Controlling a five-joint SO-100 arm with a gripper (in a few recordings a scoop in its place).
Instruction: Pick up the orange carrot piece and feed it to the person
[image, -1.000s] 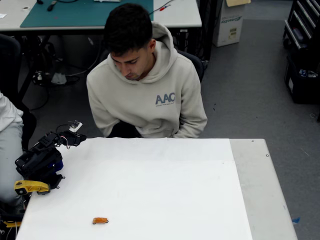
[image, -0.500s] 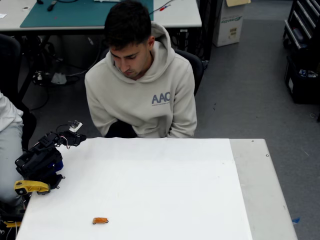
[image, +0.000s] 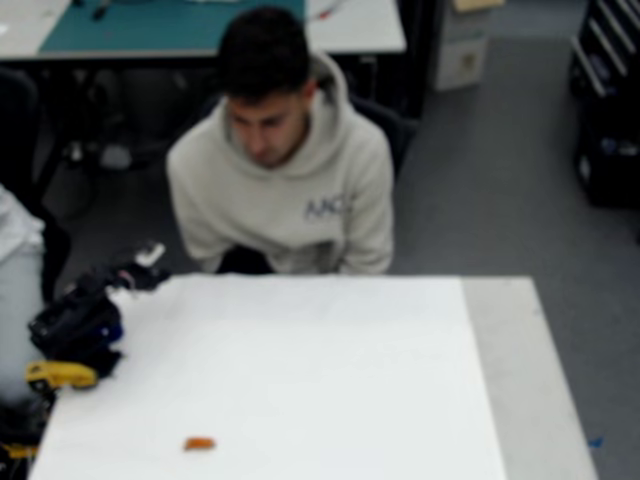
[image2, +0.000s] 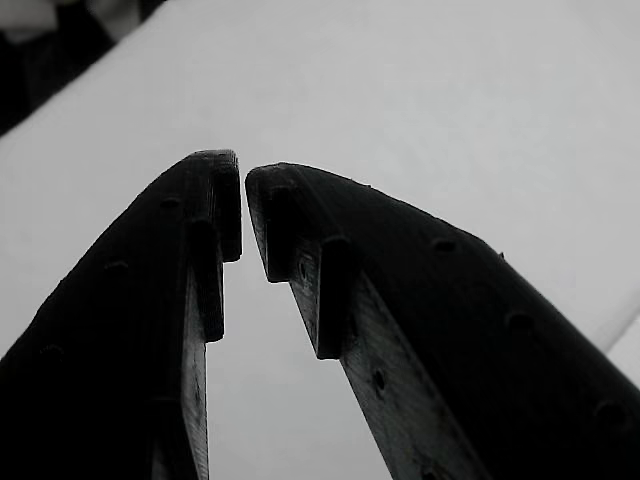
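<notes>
Wrist view: pincer tips nearly together, nothing between them, over bare white bench. Overhead view: orange carrot piece lies near the bench's lower edge, long axis left-right, well apart from the folded arm at the left edge; person sits beyond the far edge.

Overhead view: even, diffuse room light, no hard shadows; whole frame soft and blurred, so the hoodie lettering smears. White table bright but not blown out. Wrist view: greyscale in look, the gripper a near-black silhouette against the pale surface beyond its tips (backlit, detail lost). Fingertip edges are sharp; background beyond them is featureless.
</notes>
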